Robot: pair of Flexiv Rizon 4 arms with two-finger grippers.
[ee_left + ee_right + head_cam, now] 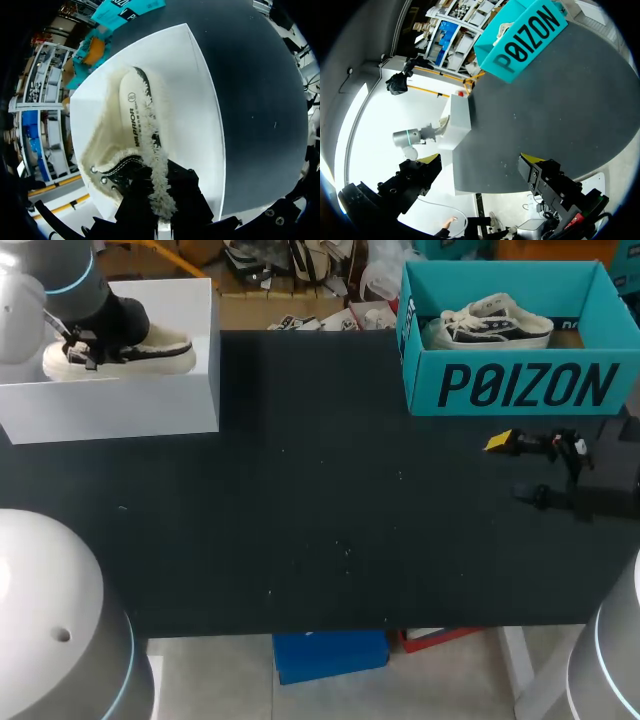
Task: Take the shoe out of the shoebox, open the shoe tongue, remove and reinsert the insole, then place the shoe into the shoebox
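Fleece-lined shoe is at the mouth of the white box, its collar pinched by the left gripper; releasing it into the box comes next. Right gripper hangs spread.

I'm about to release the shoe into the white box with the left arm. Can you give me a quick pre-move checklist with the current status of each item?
1. Left gripper holds the shoe: ok, its fingers pinch the fleece collar from both sides.
2. Shoe down in the white shoebox: not ok, it is still held at the box's mouth.
3. Insole seated: ok, it lies flat in the shoe.
4. Right gripper free to help: ok, it is open, holds nothing and is over the table.
5. Set-down space in front of the white shoebox: ok, the table is bare there.
6. Teal shoebox out of the way: ok, it is at the far right.
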